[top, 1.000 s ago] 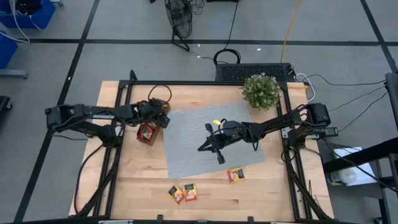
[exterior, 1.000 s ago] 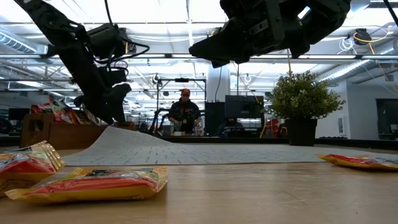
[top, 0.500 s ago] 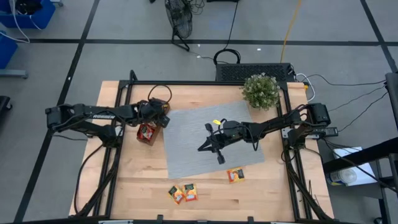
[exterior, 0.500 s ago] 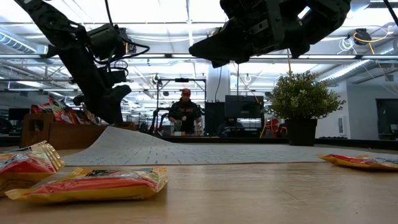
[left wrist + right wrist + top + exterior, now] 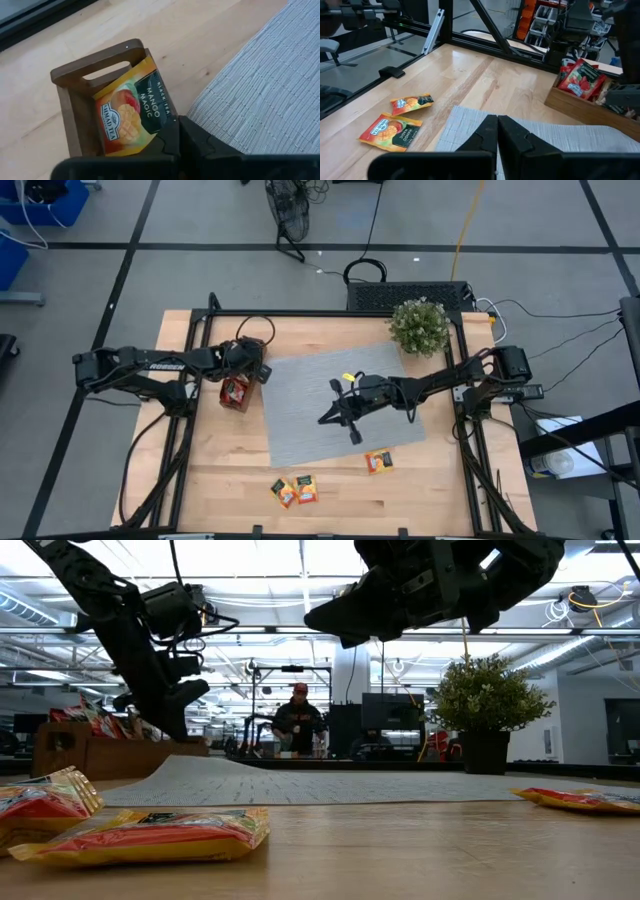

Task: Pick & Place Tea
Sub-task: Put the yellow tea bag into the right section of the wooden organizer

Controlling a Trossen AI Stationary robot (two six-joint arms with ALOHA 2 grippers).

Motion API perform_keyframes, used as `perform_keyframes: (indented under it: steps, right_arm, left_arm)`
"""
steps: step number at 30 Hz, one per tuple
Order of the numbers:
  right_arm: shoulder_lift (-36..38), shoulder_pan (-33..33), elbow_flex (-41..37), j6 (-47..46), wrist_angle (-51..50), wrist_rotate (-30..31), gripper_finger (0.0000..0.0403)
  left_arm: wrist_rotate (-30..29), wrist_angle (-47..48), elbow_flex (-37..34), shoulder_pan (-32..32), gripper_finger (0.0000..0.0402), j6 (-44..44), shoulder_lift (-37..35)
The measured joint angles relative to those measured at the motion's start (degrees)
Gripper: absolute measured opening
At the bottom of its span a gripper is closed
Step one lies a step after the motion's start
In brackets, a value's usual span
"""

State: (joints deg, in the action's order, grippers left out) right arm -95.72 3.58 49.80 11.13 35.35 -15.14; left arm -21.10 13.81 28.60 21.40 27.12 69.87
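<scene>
A brown wooden tray point(image 5: 237, 393) stands at the table's left, beside the grey woven mat point(image 5: 340, 420), with tea sachets upright in it. In the left wrist view a Mango Magic tea sachet point(image 5: 131, 113) leans in an end compartment point(image 5: 70, 102). My left gripper point(image 5: 252, 377) point(image 5: 178, 131) hangs shut just over the tray's mat-side corner. My right gripper point(image 5: 324, 418) point(image 5: 497, 125) is shut and holds nothing, hovering above the middle of the mat. Three more tea sachets lie flat on the wood near the front edge point(image 5: 378, 461) point(image 5: 283, 493) point(image 5: 306, 488). My left gripper's shut fingertips point(image 5: 170, 137) stand in front of the Mango Magic sachet's lower corner point(image 5: 159, 131), slanting down from the table's left. Whether they touch it I cannot tell. Nothing is between the fingers.
A potted plant point(image 5: 419, 326) stands at the mat's far right corner. In the low view two sachets point(image 5: 150, 835) point(image 5: 45, 802) lie close to the camera and one at the right point(image 5: 580, 798). A person point(image 5: 297, 720) stands in the room beyond the table.
My left gripper has shut while staying in place over the tray, with nothing between its fingers. The right arm has kept still.
</scene>
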Motion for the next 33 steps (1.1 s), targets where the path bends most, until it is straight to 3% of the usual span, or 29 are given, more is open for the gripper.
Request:
perform_keyframes:
  steps: [10,18,25,33]
  right_arm:
    - [0.0,0.4,0.0,0.0,0.0,0.0,0.0000]
    - [0.0,0.4,0.0,0.0,0.0,0.0,0.0000]
    - [0.0,0.4,0.0,0.0,0.0,0.0,0.0000]
    - [0.0,0.7,0.0,0.0,0.0,0.0,0.0000]
  left_arm:
    - [-2.0,-0.1,0.1,-0.4,0.0003,-0.4,-0.9]
    - [-7.9,11.5,8.2,-2.7,0.0002,-1.5,-1.8]
    - [7.1,7.7,10.0,-0.2,0.0002,0.0,0.4]
    - [5.1,5.3,9.9,1.0,0.0003,0.5,10.7]
